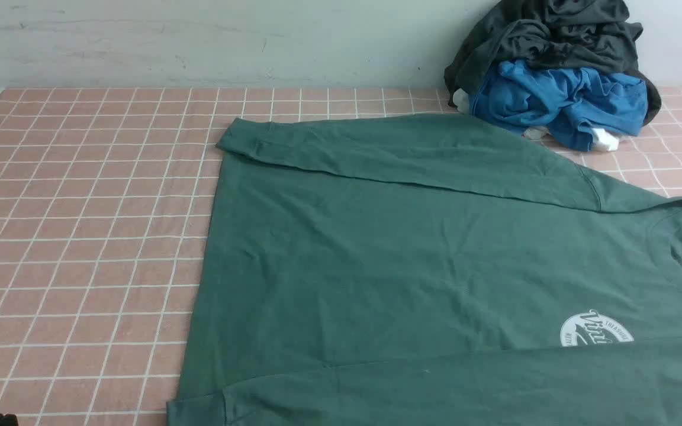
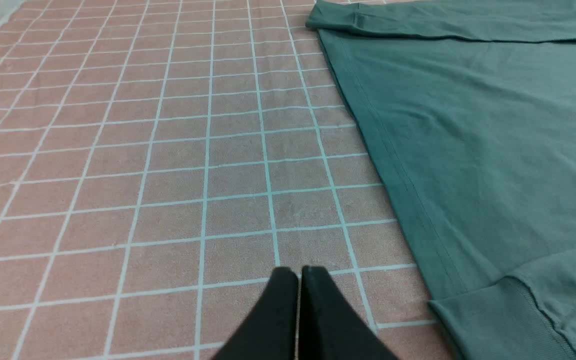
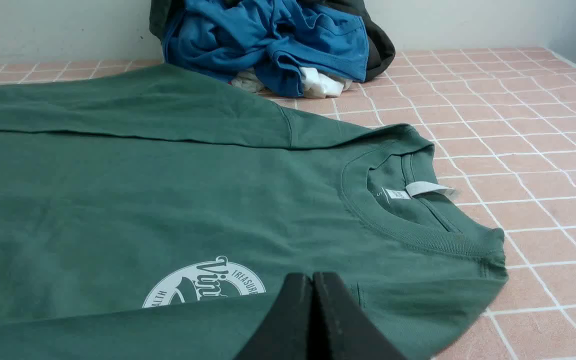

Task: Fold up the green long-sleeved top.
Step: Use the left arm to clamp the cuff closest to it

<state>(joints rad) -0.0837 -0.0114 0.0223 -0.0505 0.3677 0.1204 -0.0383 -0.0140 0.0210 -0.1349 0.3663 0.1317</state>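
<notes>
Sleeves in, body fold pending
The green long-sleeved top [image 1: 412, 254] lies flat toward the table's [image 1: 80, 236] right edge, sleeves laid across it to narrow it; left tool [image 2: 299, 271] and right tool [image 3: 312, 276] hover closed, empty.

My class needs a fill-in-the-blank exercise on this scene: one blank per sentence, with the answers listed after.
1. The round logo on the green long-sleeved top is ____.
2. Behind the top, a dark grey garment lies on a ____ garment.
3. The left gripper and right gripper are both ____.
Answers: white; blue; shut.
</notes>
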